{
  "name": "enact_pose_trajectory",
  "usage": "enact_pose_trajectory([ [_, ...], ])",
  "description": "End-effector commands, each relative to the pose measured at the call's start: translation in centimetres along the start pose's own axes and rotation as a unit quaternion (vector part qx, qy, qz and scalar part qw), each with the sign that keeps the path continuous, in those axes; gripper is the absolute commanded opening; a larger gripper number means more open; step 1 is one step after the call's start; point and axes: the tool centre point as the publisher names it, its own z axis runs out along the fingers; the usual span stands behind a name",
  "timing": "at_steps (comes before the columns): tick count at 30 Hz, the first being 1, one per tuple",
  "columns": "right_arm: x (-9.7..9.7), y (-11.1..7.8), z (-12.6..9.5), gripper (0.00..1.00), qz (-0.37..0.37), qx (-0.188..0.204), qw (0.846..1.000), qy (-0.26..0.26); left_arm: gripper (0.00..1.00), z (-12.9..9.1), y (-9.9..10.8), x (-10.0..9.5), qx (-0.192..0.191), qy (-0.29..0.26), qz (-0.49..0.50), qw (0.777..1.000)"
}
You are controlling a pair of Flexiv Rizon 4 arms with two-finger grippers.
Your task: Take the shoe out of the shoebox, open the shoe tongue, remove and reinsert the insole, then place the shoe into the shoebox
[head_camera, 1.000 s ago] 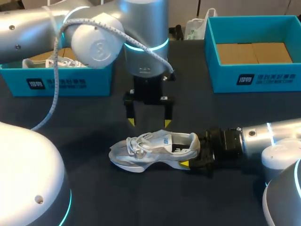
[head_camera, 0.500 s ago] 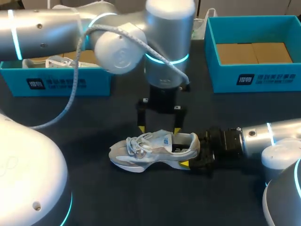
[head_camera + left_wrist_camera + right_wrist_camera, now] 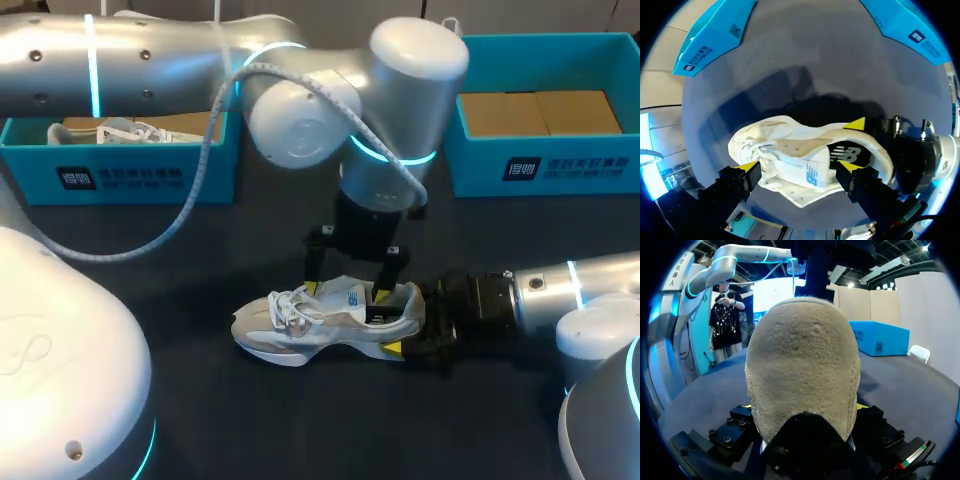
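A white sneaker (image 3: 320, 322) stands upright on the dark table, toe pointing left. My right gripper (image 3: 412, 330) comes in from the right and is shut on its heel. That heel (image 3: 802, 355) fills the right wrist view, sitting between the fingers of the right gripper (image 3: 803, 407). My left gripper (image 3: 348, 292) hangs open just over the shoe's top, one finger by the laces and the other at the ankle opening. In the left wrist view the sneaker (image 3: 790, 150) lies ahead of the left gripper (image 3: 798, 166), between its spread yellow tips.
A blue shoebox (image 3: 120, 175) at the back left holds another white shoe (image 3: 130, 131). A second blue shoebox (image 3: 540, 165) at the back right has brown cardboard inside. My left arm spans the table's middle above the sneaker.
My left arm has swung right and come down, bringing its open fingers from behind the sneaker onto its top. The right gripper and the sneaker have stayed put.
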Motion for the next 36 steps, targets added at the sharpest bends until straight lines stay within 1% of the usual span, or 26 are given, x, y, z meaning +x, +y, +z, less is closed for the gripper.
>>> enact_pose_trajectory([
  [1,0.0,0.0,0.2,0.0,0.001,0.004,1.0,0.0,1.0,0.1,0.4,0.4,0.005,-0.011,-0.002,1.0],
  [7,0.0,0.0,0.2,0.0,0.001,0.004,1.0,0.0,1.0,0.1,0.4,0.4,0.005,-0.011,-0.002,1.0],
  [8,0.0,0.0,0.2,0.0,0.001,0.004,1.0,0.0,0.92,1.7,0.8,0.2,0.004,-0.041,-0.015,0.999],
  [9,0.0,0.0,0.2,0.0,0.001,0.004,1.0,0.0,0.91,1.9,0.8,0.1,0.005,-0.048,-0.015,0.999],
  [12,0.0,0.0,0.2,0.0,0.001,0.004,1.0,0.0,0.96,2.6,0.8,0.0,0.01,-0.067,-0.016,0.998],
  [14,0.0,0.0,0.2,0.0,0.001,0.004,1.0,0.0,0.95,3.1,0.9,-0.1,0.007,-0.078,-0.015,0.997],
  [16,0.0,0.0,0.2,0.0,0.001,0.004,1.0,0.0,0.93,3.3,1.0,-0.1,0.006,-0.079,-0.017,0.997],
  [18,0.0,0.0,0.2,0.0,0.001,0.004,1.0,0.0,0.89,3.3,1.0,-0.1,0.002,-0.078,-0.02,0.997],
  [20,0.0,0.0,0.2,0.0,0.001,0.004,1.0,0.0,0.86,3.4,1.0,-0.1,0.0,-0.077,-0.022,0.997],
  [24,0.0,0.0,0.2,0.0,0.001,0.004,1.0,0.0,0.82,2.9,1.0,-0.2,-0.003,-0.07,-0.028,0.997],
  [27,0.0,0.0,0.2,0.0,0.001,0.004,1.0,0.0,0.75,2.5,1.1,-0.4,-0.003,-0.068,-0.028,0.997],
  [28,0.0,0.0,0.2,0.0,0.001,0.004,1.0,0.0,0.65,2.3,1.3,-0.5,-0.003,-0.068,-0.028,0.997],
  [30,0.0,0.0,0.2,0.0,0.001,0.004,1.0,0.0,0.62,2.2,1.4,-0.7,-0.002,-0.068,-0.026,0.997],
  [31,0.0,0.0,0.2,0.0,0.001,0.004,1.0,0.0,0.56,2.1,1.5,-0.8,-0.001,-0.068,-0.026,0.997],
  [32,0.0,0.0,0.2,0.0,0.001,0.004,1.0,0.0,0.47,2.0,1.6,-0.9,-0.001,-0.068,-0.025,0.997],
  [34,0.0,0.0,0.2,0.0,0.001,0.004,1.0,0.0,0.43,1.8,1.7,-1.1,0.0,-0.066,-0.024,0.998],
  [36,0.0,0.0,0.2,0.0,0.001,0.004,1.0,0.0,0.44,1.6,1.7,-1.4,-0.002,-0.059,-0.026,0.998],
])
